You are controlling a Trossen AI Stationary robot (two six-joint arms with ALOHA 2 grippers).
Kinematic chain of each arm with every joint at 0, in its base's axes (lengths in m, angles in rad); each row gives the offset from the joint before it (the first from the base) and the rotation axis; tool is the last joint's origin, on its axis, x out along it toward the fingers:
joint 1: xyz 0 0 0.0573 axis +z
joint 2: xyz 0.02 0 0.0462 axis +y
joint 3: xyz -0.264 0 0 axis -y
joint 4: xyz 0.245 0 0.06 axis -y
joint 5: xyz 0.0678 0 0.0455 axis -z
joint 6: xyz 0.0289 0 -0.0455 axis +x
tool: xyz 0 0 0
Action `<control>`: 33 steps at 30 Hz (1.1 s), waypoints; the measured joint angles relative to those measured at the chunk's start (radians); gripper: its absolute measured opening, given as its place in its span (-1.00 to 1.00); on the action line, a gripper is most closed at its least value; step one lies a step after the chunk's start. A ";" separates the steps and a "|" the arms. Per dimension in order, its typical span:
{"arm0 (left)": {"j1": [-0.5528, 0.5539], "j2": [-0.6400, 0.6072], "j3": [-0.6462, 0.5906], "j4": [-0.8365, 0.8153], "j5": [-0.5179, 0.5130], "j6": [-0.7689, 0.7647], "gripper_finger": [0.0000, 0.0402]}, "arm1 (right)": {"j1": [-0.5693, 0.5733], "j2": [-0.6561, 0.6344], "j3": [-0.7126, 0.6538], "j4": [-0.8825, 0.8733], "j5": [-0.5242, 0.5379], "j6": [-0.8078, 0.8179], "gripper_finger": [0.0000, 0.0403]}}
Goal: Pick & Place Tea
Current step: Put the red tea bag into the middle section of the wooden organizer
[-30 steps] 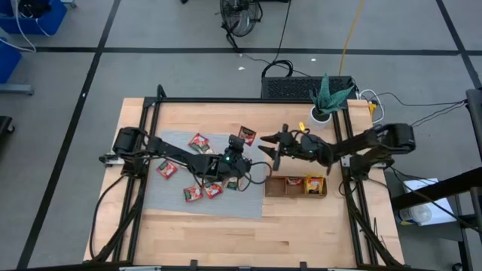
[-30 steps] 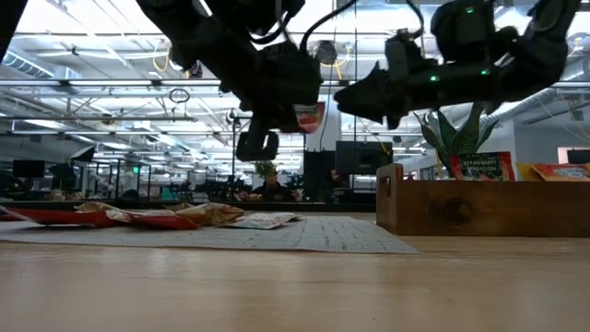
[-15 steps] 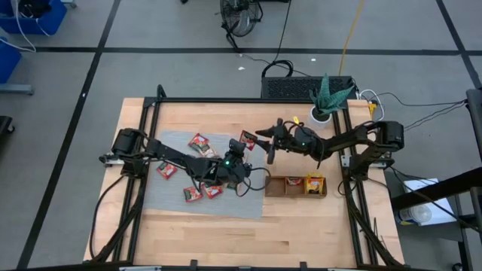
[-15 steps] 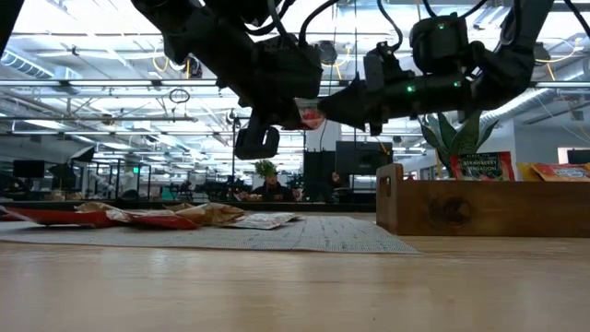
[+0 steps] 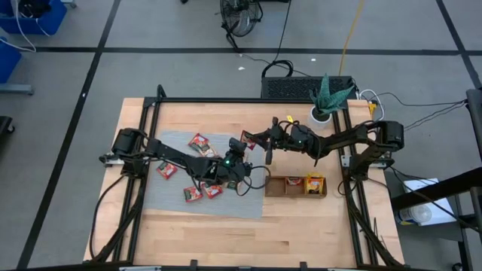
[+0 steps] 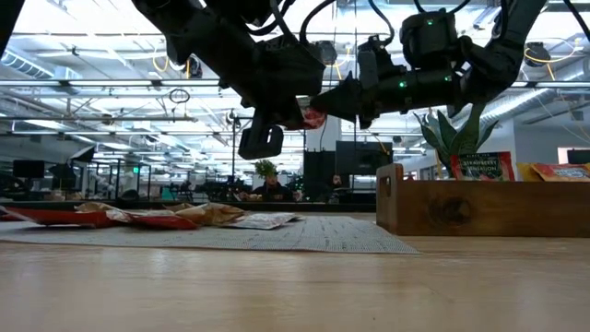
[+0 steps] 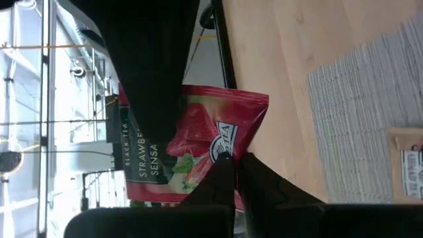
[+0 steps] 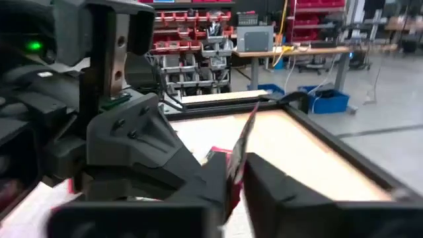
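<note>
Tea sachet, red, square, strawberry print [image 7: 192, 149], held in air above wooden table between both pincers: left gripper [image 5: 242, 147] clenched on it, right gripper [image 5: 260, 140] closing on opposite edge. Handover under way. Yellow-orange sachet [image 5: 314, 183] already in brown wooden three-compartment tray [image 5: 294, 193]; several red sachets [image 5: 199, 143] left on grey woven mat [image 5: 177, 197].

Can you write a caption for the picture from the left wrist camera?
Handover in mid-air: the left gripper pinches a red strawberry tea sachet while the right gripper clamps its far edge.
</note>
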 joint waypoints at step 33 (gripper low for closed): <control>0.118 -0.182 -0.001 -0.308 0.369 -0.697 -0.66 | 0.650 -0.920 -0.380 -0.743 0.273 -0.036 -1.00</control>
